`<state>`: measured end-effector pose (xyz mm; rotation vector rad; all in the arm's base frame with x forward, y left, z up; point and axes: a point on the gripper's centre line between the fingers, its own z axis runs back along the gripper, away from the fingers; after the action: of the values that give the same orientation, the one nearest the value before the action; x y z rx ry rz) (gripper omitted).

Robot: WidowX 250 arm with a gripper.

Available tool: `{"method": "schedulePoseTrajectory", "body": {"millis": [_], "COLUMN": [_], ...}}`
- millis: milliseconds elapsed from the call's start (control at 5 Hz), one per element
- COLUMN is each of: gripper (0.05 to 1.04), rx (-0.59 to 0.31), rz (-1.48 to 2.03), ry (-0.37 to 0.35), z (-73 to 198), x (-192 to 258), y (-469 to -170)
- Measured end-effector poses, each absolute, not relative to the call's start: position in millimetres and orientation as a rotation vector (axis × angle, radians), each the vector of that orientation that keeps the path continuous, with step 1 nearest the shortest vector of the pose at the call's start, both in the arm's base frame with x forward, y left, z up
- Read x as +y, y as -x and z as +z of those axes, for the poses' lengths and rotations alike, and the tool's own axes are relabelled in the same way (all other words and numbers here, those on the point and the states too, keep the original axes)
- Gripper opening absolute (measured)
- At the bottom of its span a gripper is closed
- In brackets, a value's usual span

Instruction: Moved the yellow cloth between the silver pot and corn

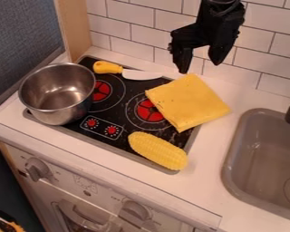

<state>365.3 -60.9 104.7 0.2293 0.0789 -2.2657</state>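
Yellow cloth [186, 102] lies over the stove's [120, 141] right edge, pot [56, 93] at its left edge, corn [157, 150] by its front-right corner; my gripper [200, 68] hangs spread above. Descending too far back, I could miss the fold.

Saucepan [56, 93], left of frame: smooth, glossy silver metal. Folded cloth [186, 102], right of centre: soft, matt fabric. Corn cob [157, 150], lower centre: bumpy, probably plastic. Knife [128, 71], upper centre: smooth, pale blade. Wall tiles [132, 16], top: smooth, glazed-looking. Sink [256, 158], right: smooth grey surface.
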Motion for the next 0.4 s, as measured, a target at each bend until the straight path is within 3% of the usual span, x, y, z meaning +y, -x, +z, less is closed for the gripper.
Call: {"method": "schedulePoseTrajectory", "body": {"millis": [400], "gripper": [0.999], "rx": [0.165], "rz": [-2.283], "ry": [-0.144], "z": [74], "x": [-45], "y": [-371]}}
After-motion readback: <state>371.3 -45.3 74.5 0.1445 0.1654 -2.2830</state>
